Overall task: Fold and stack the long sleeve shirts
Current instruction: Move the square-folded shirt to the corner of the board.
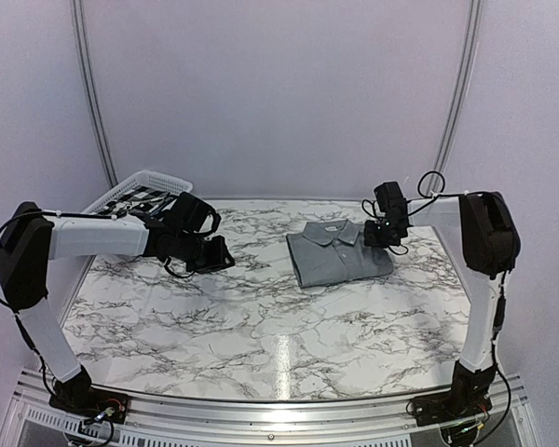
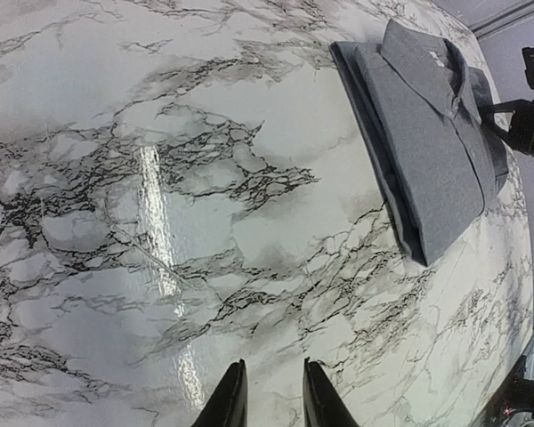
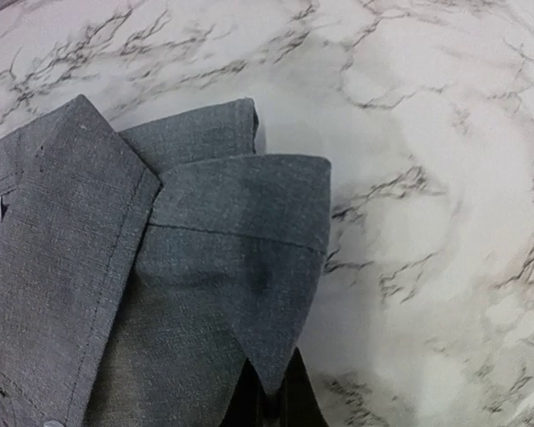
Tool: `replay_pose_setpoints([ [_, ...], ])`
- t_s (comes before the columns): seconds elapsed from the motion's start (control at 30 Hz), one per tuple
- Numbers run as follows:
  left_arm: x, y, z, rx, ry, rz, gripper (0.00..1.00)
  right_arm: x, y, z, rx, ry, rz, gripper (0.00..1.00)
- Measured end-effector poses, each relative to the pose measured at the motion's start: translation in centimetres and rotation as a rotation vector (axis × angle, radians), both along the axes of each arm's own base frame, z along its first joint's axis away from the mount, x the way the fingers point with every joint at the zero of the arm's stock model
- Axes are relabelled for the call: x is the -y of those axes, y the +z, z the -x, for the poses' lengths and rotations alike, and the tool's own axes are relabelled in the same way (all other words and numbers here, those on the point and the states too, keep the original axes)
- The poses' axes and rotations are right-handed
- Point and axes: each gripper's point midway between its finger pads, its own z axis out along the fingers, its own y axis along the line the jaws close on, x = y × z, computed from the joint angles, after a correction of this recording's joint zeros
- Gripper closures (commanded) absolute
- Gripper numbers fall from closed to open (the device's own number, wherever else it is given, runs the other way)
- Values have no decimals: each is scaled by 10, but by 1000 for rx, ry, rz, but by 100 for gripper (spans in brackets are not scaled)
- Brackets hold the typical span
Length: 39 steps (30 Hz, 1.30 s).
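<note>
Lying folded on the marble surface (image 1: 261,326), right of centre, is a plain grey shirt (image 1: 338,253), collar toward the far edge. The right gripper (image 1: 384,235) sits at the collar's right side, jaws pressed together; whether cloth is pinched is unclear. The left gripper (image 2: 271,396) hovers over bare marble well left of the shirt, narrowly parted, empty.

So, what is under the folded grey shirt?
Only the marble table shows around the grey shirt; at its side edge, folded grey layers lie stacked. Whatever is beneath the bottom layer is covered by cloth.
</note>
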Motion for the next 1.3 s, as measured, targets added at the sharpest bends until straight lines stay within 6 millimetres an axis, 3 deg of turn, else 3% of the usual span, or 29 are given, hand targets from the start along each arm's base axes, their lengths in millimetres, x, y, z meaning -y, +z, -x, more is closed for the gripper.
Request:
replay_pose_setpoints([
  [0.27,4,1,-9,-6,-11,-8,78,77,2,-58,38,-58,141,100],
  [0.57,9,8,-17,-6,-12,-12,78,175,4,-81,41,-168,232,100],
  [0.7,11,11,-22,0,-10,-9,78,206,15,-93,64,-201,278,100],
  [0.87,11,7,-24,-8,-5,-19,79,212,22,-105,79,-196,318,100],
  [1.07,11,5,-25,-15,3,-24,79,213,24,-105,68,-194,338,96],
  [1.1,11,5,-25,-16,4,-24,79,214,23,-105,65,-194,339,93],
  [1.3,14,11,-29,-4,4,-15,78,216,33,-107,71,-205,349,49],
])
